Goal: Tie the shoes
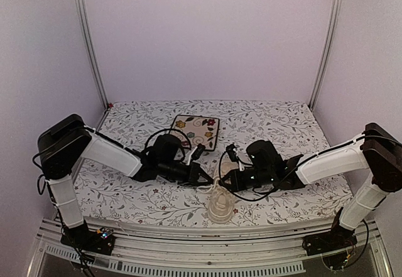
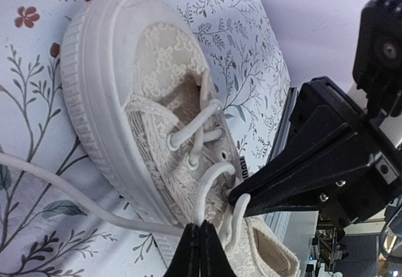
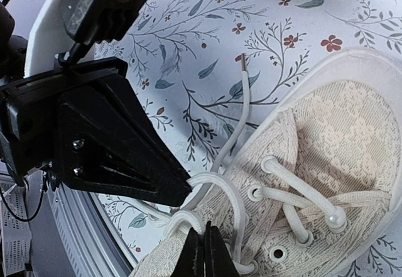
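I count one cream sneaker [image 1: 220,206], lying under the tips of both grippers. Arms [image 1: 113,154]: two. Grippers: two, the left gripper [image 1: 205,178] and the right gripper [image 1: 225,178], tip to tip above the shoe. Lace [image 3: 295,186]: one, cream. Of its free ends I can confirm one lace tip [image 3: 242,63], on the cloth beyond the left gripper; a second I cannot make out. Square floral plate [image 1: 196,130]: one, on the far side of the left gripper. Leaf-print tablecloth [image 1: 282,120]: one. Upright metal posts [image 1: 88,44]: two, well behind both grippers.
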Available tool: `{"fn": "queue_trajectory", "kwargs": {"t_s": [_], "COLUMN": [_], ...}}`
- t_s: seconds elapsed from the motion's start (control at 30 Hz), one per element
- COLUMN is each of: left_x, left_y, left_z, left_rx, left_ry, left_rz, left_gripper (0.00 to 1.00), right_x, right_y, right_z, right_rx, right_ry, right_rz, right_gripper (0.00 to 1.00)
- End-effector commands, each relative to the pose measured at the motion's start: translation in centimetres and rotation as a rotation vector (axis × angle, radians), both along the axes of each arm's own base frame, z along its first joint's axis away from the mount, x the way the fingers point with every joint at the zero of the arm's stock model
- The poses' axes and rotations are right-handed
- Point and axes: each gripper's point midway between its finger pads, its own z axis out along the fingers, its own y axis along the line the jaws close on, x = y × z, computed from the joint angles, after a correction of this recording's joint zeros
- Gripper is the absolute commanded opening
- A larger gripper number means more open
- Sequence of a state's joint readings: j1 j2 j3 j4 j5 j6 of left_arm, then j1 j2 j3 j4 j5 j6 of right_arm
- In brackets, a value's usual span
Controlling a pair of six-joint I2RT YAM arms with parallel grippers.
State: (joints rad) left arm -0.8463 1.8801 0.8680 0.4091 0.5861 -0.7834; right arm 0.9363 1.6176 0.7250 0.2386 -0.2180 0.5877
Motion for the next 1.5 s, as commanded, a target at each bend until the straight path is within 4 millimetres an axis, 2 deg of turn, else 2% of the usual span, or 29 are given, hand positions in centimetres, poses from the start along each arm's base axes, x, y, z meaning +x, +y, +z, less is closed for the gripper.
{"fn": "queue_trajectory", "kwargs": {"t_s": [0.0, 0.23, 0.47, 0.63, 0.73, 0.97, 1.13, 1.27, 1.47], "left_x": [0.2, -0.8, -1.9, -2.3, -2.1, -1.9, -2.1, -1.6, -0.2], "left_y": [-0.2, -0.8, -1.3, -1.6, -1.7, -2.0, -1.5, -0.8, 0.2], "left_z": [3.3, 5.2, 4.8, 4.4, 4.4, 3.9, 2.8, 2.8, 4.2], "left_rx": [-0.084, -0.117, -0.109, -0.101, -0.099, -0.099, -0.059, -0.012, 0.040], "left_ry": [-0.072, -0.111, -0.098, -0.086, -0.082, -0.059, -0.037, -0.061, -0.139], "left_rz": [0.019, -0.001, -0.024, -0.023, -0.007, 0.007, 0.018, 0.052, 0.106], "left_gripper": [0.00, 0.00, 0.00, 0.00, 0.00, 0.00, 0.00, 0.00, 0.20], "right_x": [-0.3, 0.1, 1.8, 2.3, 2.0, 0.6, 0.6, 0.7, 0.5], "right_y": [0.1, 0.6, 0.9, 2.0, 2.7, 3.3, 2.9, 2.2, 1.7], "right_z": [0.3, -0.2, 0.3, 1.4, 1.7, 0.3, 0.0, 0.0, -0.5], "right_rx": [-0.018, -0.038, -0.018, 0.052, 0.091, 0.156, 0.153, 0.145, 0.135], "right_ry": [-0.011, -0.020, -0.057, -0.089, -0.106, -0.098, -0.099, -0.109, -0.098], "right_rz": [-0.002, -0.027, -0.099, -0.113, -0.095, -0.054, -0.078, -0.100, -0.110], "right_gripper": [0.02, 0.02, 0.02, 0.02, 0.02, 0.02, 0.02, 0.02, 0.02]}}
